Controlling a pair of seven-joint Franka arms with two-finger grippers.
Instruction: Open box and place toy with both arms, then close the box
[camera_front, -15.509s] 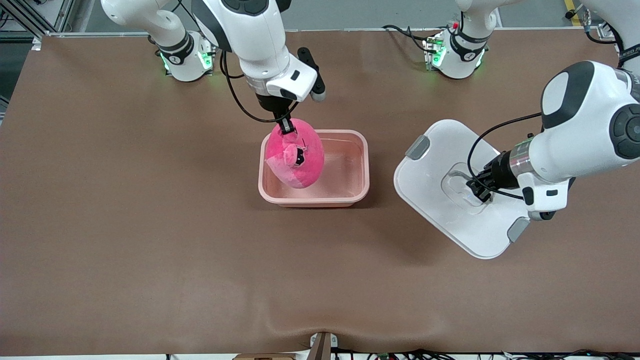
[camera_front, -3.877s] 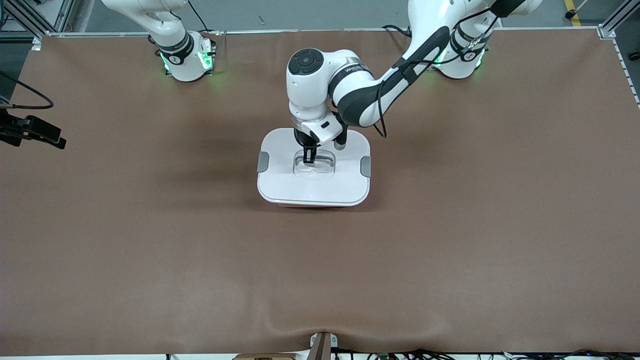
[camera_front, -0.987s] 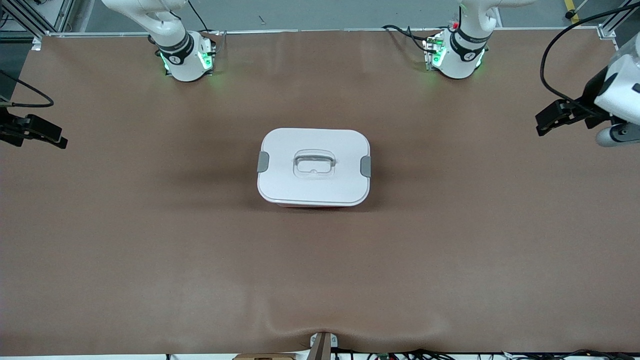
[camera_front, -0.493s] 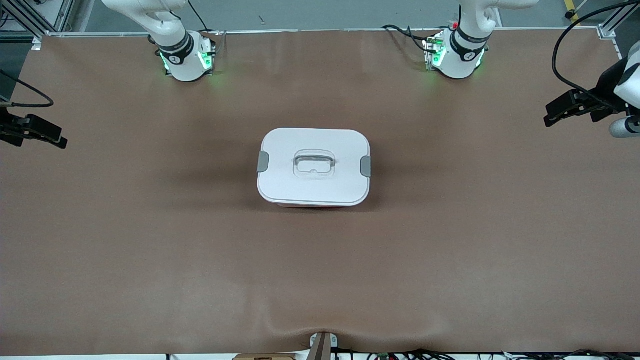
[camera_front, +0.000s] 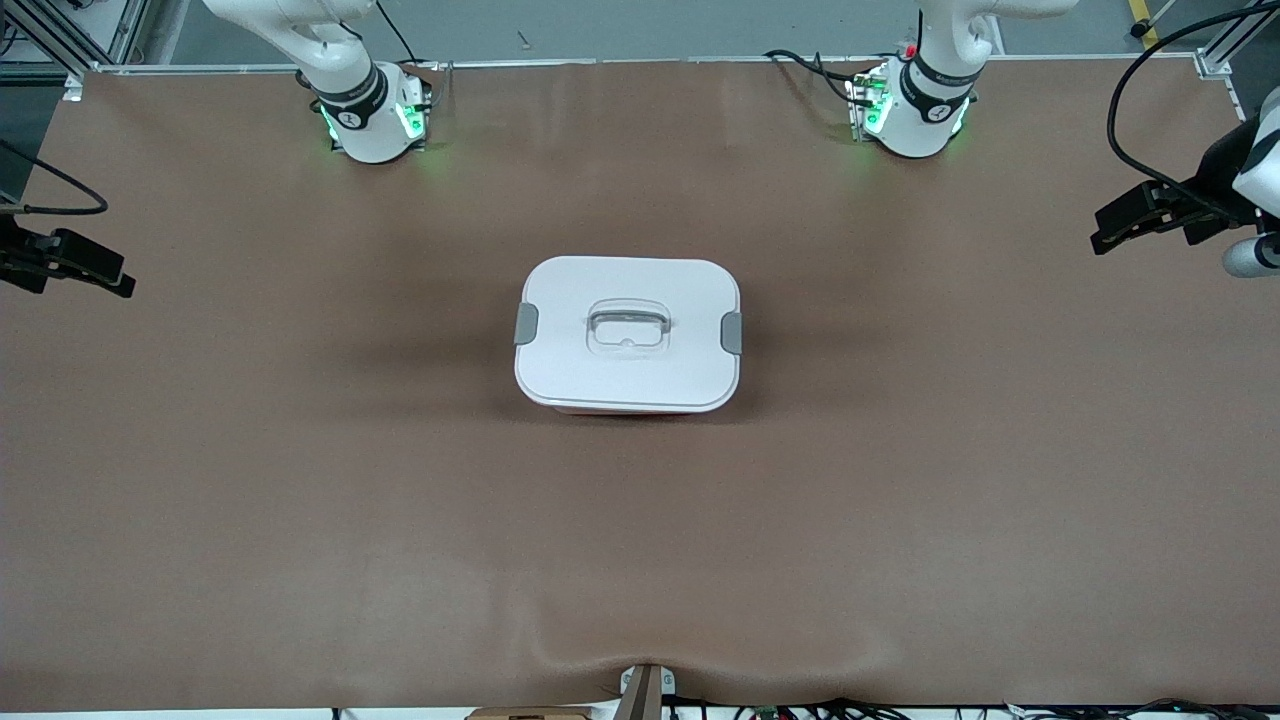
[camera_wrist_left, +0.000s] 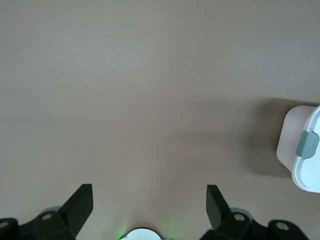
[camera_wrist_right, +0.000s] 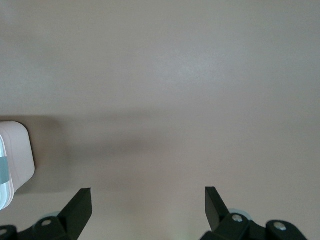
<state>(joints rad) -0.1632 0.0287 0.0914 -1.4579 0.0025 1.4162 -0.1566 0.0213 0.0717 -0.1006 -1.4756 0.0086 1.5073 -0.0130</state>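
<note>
The box (camera_front: 628, 375) stands closed in the middle of the table, its white lid on, with grey clips (camera_front: 526, 324) at both ends and a clear handle (camera_front: 627, 328). The toy is hidden. My left gripper (camera_front: 1104, 233) is open and empty over the table's edge at the left arm's end. My right gripper (camera_front: 120, 283) is open and empty over the right arm's end. The left wrist view shows the left gripper (camera_wrist_left: 149, 200) open over bare table, with the box's end (camera_wrist_left: 295, 150) at the frame's edge. The right wrist view shows the right gripper (camera_wrist_right: 148, 200) open, with the box's corner (camera_wrist_right: 15, 160).
The brown table mat (camera_front: 300, 500) spreads all round the box. The right arm's base (camera_front: 365, 110) and the left arm's base (camera_front: 915, 105) stand along the table edge farthest from the front camera. A cable loops off the left arm's wrist (camera_front: 1130, 120).
The left gripper has drifted a little farther toward the left arm's end of the table. The right gripper has moved up and away, and the box is now closed.
</note>
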